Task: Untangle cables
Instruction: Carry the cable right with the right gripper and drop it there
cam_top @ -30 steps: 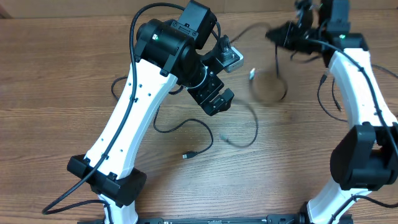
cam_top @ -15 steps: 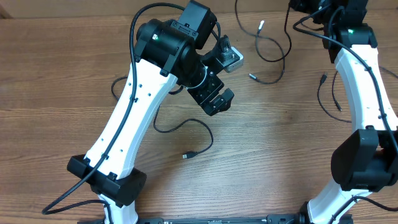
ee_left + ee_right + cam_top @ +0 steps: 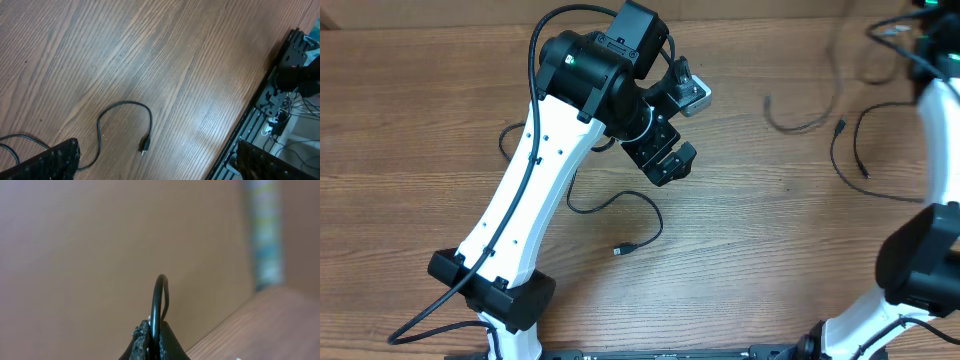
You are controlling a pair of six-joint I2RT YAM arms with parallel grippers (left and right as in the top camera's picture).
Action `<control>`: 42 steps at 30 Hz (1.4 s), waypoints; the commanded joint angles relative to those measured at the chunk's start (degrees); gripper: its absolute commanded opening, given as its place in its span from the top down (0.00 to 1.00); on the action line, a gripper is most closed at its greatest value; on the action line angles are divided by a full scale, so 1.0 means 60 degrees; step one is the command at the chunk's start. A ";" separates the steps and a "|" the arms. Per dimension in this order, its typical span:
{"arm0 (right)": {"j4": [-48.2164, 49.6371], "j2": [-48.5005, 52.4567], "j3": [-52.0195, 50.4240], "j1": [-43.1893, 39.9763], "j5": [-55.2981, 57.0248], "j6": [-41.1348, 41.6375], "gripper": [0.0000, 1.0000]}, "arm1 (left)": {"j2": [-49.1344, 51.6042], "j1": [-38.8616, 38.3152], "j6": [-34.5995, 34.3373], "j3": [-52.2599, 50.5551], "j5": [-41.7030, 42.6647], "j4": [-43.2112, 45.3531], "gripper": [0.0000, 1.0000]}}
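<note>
Several thin black cables lie on the wooden table. One cable (image 3: 620,205) curls below my left gripper (image 3: 673,166) and ends in a small plug (image 3: 620,250). The left wrist view has this cable (image 3: 125,107) and its plug (image 3: 144,146) lying between the wide-open fingers (image 3: 50,160), untouched. My right gripper (image 3: 155,337) is shut on a loop of black cable (image 3: 159,297), lifted off the table. From overhead that cable (image 3: 800,122) is a blurred strand running up toward the top right corner, where the right gripper is cut off by the frame edge.
Another cable (image 3: 855,160) with a plug (image 3: 841,127) lies by the right arm (image 3: 945,130). A further cable loop (image 3: 508,140) sits left of the left arm (image 3: 535,170). The table's front rail (image 3: 260,115) shows in the left wrist view.
The right gripper has swung right and out to the top corner, dragging its cable from the table's middle to the right. The left arm has not moved.
</note>
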 commanded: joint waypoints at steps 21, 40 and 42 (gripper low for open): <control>0.3333 0.2288 0.0208 -0.2040 -0.1188 0.0546 0.96 | 0.0076 0.0007 -0.0025 0.0018 -0.0058 0.0011 0.00; 0.1512 0.2754 0.0208 -0.2816 -0.0168 0.0510 0.00 | 0.0076 0.0004 -0.0025 0.0018 -0.0058 0.0011 0.00; 0.1220 0.2758 0.0208 -0.2969 -0.0182 0.0506 0.00 | 0.0076 0.0004 -0.0025 0.0018 -0.0062 0.0011 0.00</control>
